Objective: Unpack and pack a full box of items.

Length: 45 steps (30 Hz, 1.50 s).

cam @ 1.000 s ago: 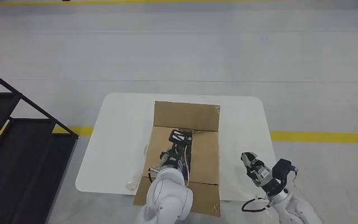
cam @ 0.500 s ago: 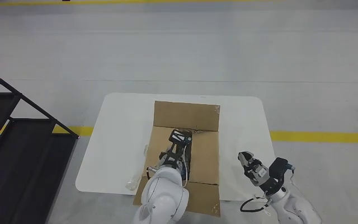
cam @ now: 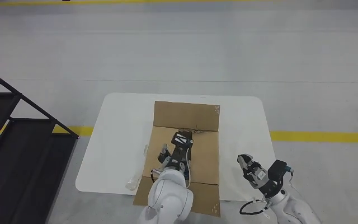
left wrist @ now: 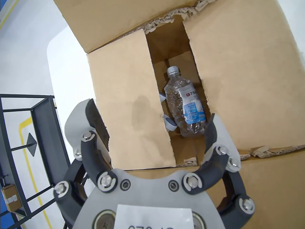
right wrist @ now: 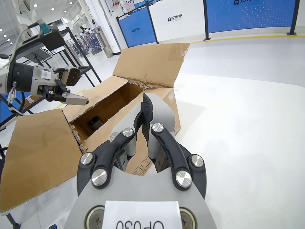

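One cardboard box [cam: 204, 151] sits open on the white table [cam: 123, 129], and one clear water bottle [left wrist: 184, 106] lies on its floor in the gap between two flaps. The left gripper [left wrist: 152, 117] hangs over that gap, fingers spread wide and empty. The right gripper [right wrist: 146, 106] is off the box's right side, fingers pressed together on nothing. Compared with a second ago, it has drawn back slightly toward the robot, while the box has stayed put. Two small pale pieces [left wrist: 170, 123] beside the bottle are half hidden under a flap and hard to identify.
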{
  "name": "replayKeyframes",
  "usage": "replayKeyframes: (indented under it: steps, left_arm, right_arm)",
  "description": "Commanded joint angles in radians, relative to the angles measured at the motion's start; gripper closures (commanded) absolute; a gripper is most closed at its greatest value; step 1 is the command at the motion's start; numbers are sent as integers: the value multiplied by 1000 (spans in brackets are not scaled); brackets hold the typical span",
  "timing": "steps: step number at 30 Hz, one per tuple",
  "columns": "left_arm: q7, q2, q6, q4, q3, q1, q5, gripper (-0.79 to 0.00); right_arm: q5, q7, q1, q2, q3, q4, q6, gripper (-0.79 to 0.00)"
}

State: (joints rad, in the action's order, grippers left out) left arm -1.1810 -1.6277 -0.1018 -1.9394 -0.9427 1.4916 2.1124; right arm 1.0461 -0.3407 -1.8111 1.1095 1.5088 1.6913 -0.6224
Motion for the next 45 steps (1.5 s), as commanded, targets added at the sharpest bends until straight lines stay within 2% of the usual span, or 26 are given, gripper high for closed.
replayKeyframes:
  steps: [1, 7, 10, 11, 15, 22, 23, 24, 25, 27, 28, 29, 30, 31, 37, 45]
  left_arm:
    - [-5, -8, -68, 59, 46, -5, 61, -785]
    - [-66, -29, -254, 245, 133, -76, 220, -785]
    - [-102, -43, -311, 286, 153, -113, 229, -699]
    - [-107, -47, -323, 302, 158, -124, 256, -696]
    - [-159, -62, -321, 369, 159, -151, 314, -742]
    - [-227, -88, -299, 476, 164, -199, 404, -680]
    - [-241, -90, -295, 484, 166, -204, 402, -637]
    - [-248, -93, -289, 492, 167, -210, 402, -545]
    - [-252, -95, -285, 500, 167, -215, 409, -517]
    - [-257, -99, -280, 508, 162, -220, 404, -332]
    - [-258, -100, -279, 513, 160, -221, 410, -274]
    - [-258, -101, -279, 515, 157, -222, 412, -111]
    - [-258, -101, -279, 517, 154, -222, 413, -22]
    - [-257, -102, -281, 516, 150, -221, 413, 0]
    - [-239, -99, -298, 512, 140, -212, 443, 0]
    - [-218, -91, -319, 459, 135, -193, 433, 0]
  right_arm:
    - [2, -2, -1, 0, 1, 0, 0, 0]
    - [3, -8, -7, 0, 5, -4, -4, 0]
    - [2, -10, -10, 1, 5, -3, -6, 0]
    - [2, -12, -11, 1, 4, -2, -8, 0]
    - [4, -16, -13, 2, 2, -7, -11, 0]
    - [4, -19, -12, 3, 0, -11, -13, 0]
    - [3, -20, -12, 3, 0, -11, -14, 0]
    - [3, -21, -12, 3, 0, -12, -15, 0]
    - [4, -21, -13, 3, 0, -11, -15, 0]
    - [4, -22, -14, 4, 0, -10, -14, 0]
    - [5, -22, -14, 4, 0, -8, -13, 0]
    - [6, -23, -15, 4, 0, -8, -12, 0]
    - [6, -24, -16, 4, 0, -7, -13, 0]
    - [8, -24, -16, 4, -1, -6, -13, 0]
    - [9, -22, -19, 5, 0, -1, -12, 0]
    - [10, -17, -20, 6, -2, 12, -6, 0]
